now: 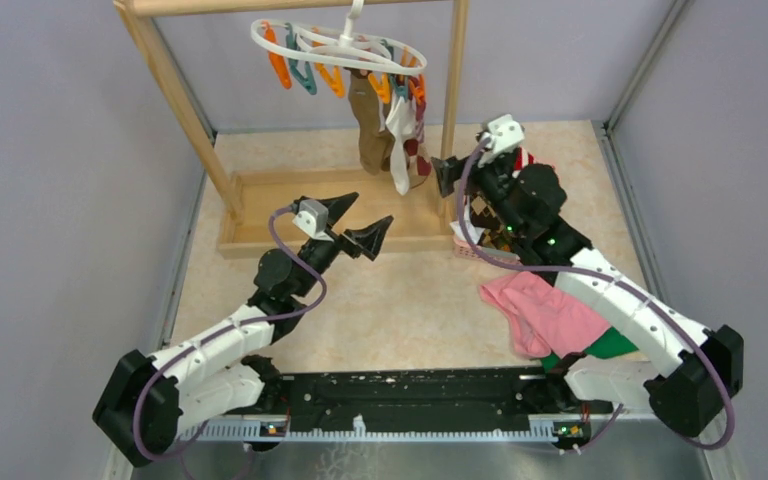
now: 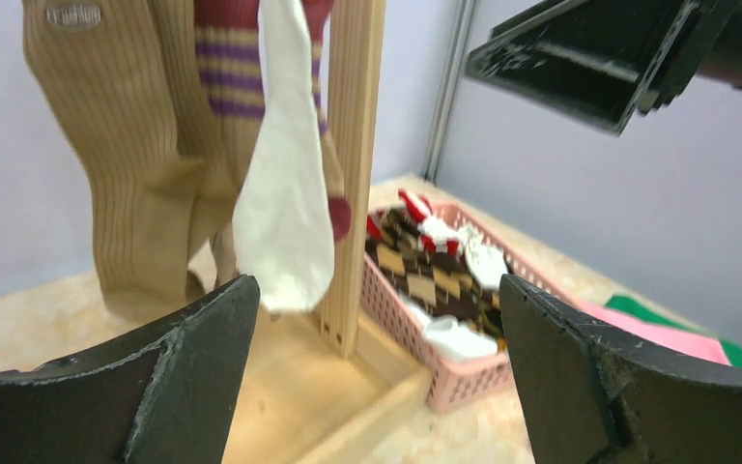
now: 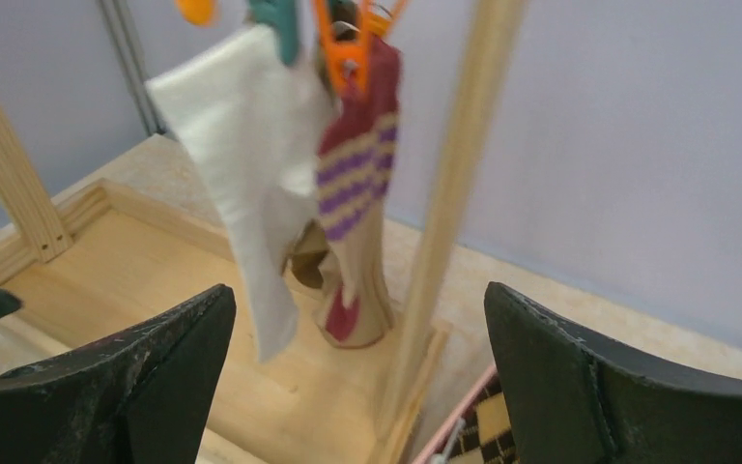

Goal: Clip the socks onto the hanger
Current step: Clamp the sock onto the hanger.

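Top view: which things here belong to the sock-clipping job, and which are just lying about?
Job: hanger; hung socks; basket socks.
Just there: pink basket; pink cloth; green cloth; wooden rack.

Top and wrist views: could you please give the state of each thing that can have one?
Left gripper: open, empty.
Right gripper: open, empty.
Hanger: hung on the rack.
White sock: clipped, hanging.
Striped sock: clipped, hanging.
Olive sock: hanging from the hanger.
Basket: holds unclipped socks.
Pink cloth: crumpled.
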